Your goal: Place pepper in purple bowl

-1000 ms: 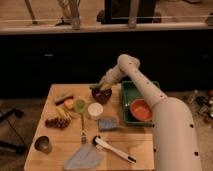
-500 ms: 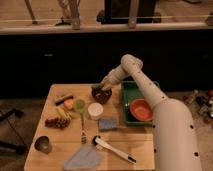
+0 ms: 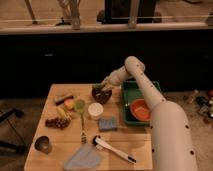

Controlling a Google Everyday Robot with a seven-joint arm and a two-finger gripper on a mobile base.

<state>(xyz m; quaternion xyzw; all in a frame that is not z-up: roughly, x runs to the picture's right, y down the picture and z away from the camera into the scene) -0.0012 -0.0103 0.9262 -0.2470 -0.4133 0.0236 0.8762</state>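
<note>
The purple bowl stands at the back of the wooden table, just left of the green tray. My gripper hangs right over the bowl's far rim, reaching in from the right. A small dark green piece, the pepper, shows at the bowl's far-left rim directly under the gripper. I cannot tell whether it is held or lies in the bowl.
A green tray holds the orange bowl to the right. A white cup, pale-green disc, yellow pieces, grapes, fork, blue sponge, metal cup, cloth and brush lie around.
The gripper has barely moved above the purple bowl. Nothing else on the table has moved.
</note>
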